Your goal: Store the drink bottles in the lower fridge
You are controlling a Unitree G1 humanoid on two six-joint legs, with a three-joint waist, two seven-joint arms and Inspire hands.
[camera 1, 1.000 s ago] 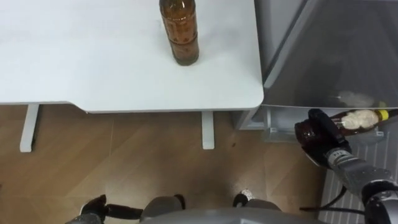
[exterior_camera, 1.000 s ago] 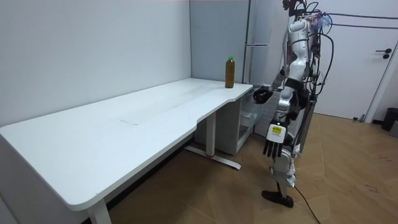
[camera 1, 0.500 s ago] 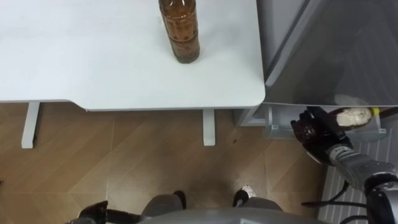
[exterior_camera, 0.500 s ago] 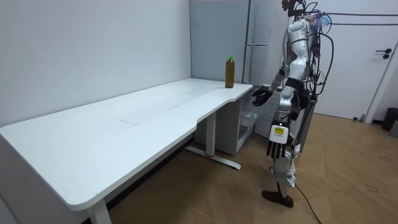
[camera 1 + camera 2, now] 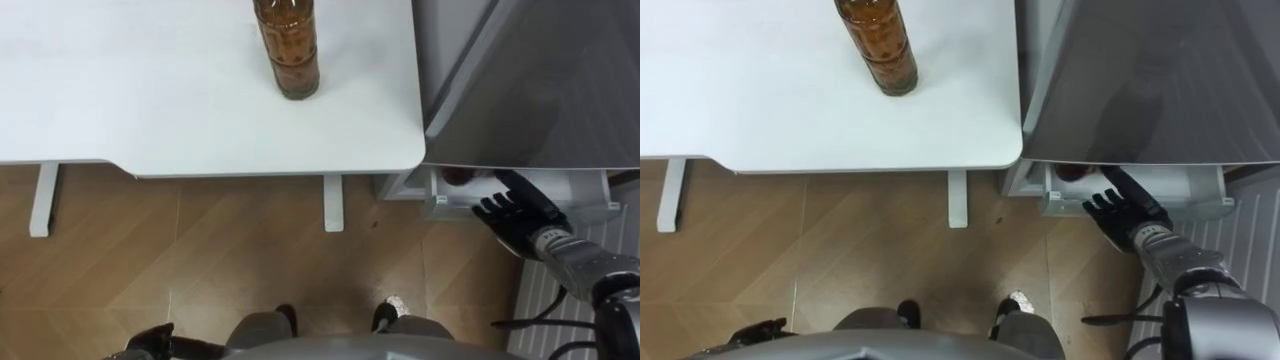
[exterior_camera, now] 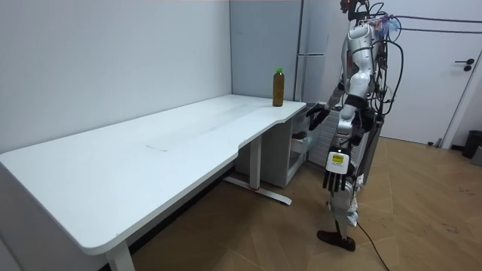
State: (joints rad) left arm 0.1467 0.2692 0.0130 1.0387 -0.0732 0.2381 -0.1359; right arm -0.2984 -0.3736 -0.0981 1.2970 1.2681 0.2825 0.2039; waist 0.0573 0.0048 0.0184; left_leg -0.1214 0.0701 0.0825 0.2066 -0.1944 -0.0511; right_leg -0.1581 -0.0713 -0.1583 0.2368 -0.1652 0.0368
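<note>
Right hand [image 5: 515, 208] released, fingers spread at lower fridge drawer [image 5: 580, 190]. Left hand [image 6: 329, 179] hangs relaxed. Risk: on withdrawal, fingers snag drink [image 5: 457, 177] inside, dragging it out. Second bottle [image 5: 288, 45] waits on worktop [image 5: 120, 100].

No legible text, number, brand or sign to record. Bottle [image 5: 288, 45] standing on the white table [image 5: 150, 110]: ribbed brown body, any print on it too small to make out in the eye views or the room view. Left hand [image 6: 332, 177], hanging at the robot's side in the room view: tag [image 6: 334, 158] with a yellow patch on its back, markings too small to read.
</note>
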